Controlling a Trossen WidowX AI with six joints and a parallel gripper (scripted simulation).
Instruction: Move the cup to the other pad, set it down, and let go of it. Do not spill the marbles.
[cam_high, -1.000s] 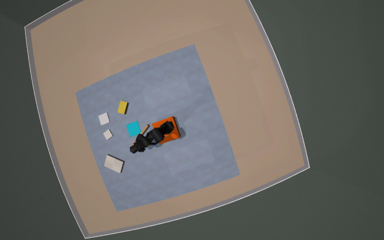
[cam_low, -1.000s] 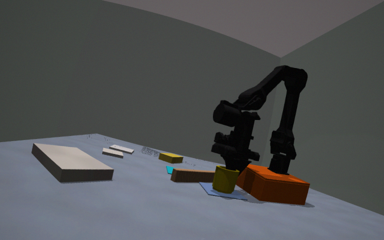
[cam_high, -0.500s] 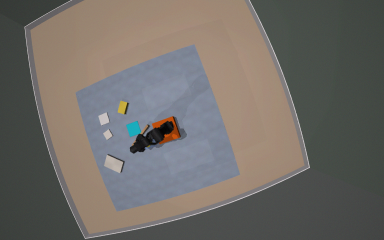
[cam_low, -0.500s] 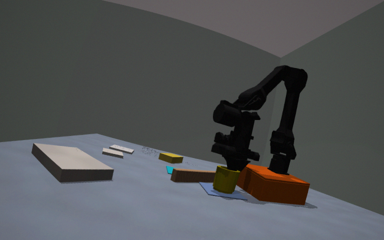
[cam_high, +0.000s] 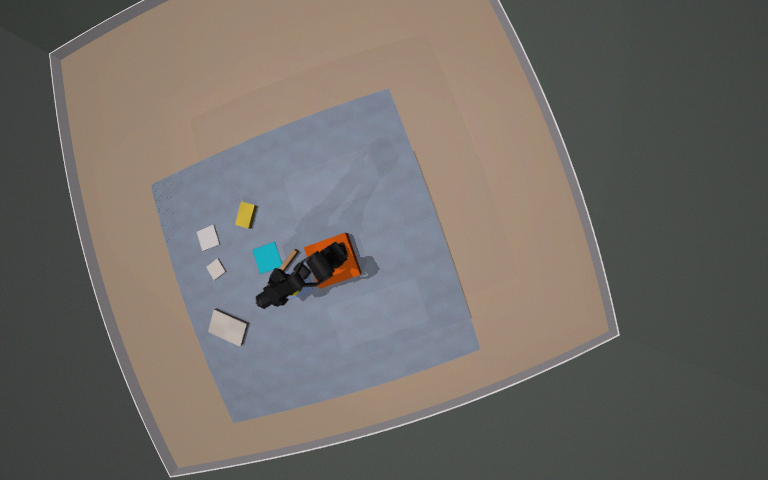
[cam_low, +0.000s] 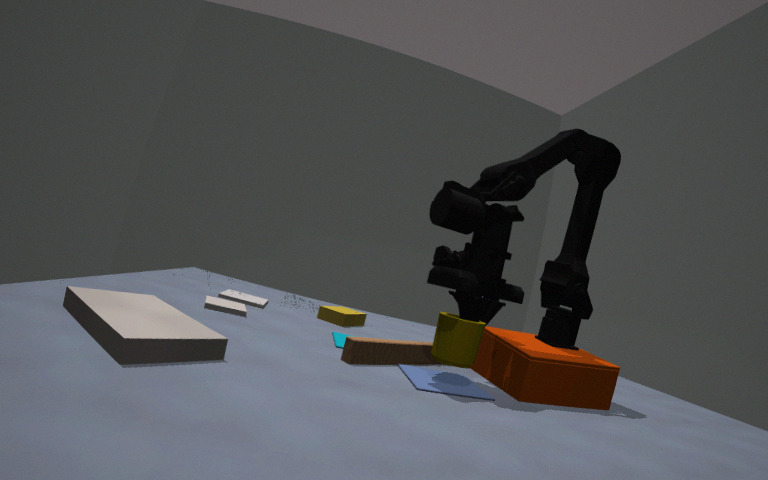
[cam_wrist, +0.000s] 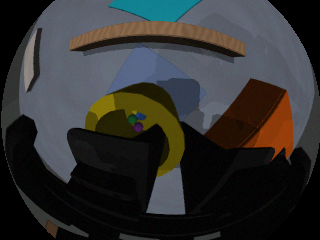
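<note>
The yellow cup (cam_low: 457, 345) (cam_wrist: 101, 107) hangs a little above the blue pad (cam_low: 420, 380) (cam_wrist: 139, 65), its shadow on the pad. It looks close to upright. My gripper (cam_low: 480, 318) (cam_wrist: 172, 126) is shut on the cup's wall, one finger inside the cup and one outside. Several small marbles (cam_wrist: 135, 120), green, blue and purple among them, lie inside the cup. The teal pad (cam_high: 266, 257) (cam_low: 339, 339) (cam_wrist: 155, 7) is bare. In the top view the arm hides most of the cup and blue pad.
A wooden bar (cam_high: 289, 259) (cam_low: 390, 352) (cam_wrist: 160, 31) stands between the two pads. The orange base block (cam_low: 572, 382) (cam_wrist: 275, 115) is close beside the cup. A yellow block (cam_high: 245, 215) (cam_low: 341, 315), a large white block (cam_high: 228, 327) (cam_low: 147, 316) and two small white blocks lie farther out.
</note>
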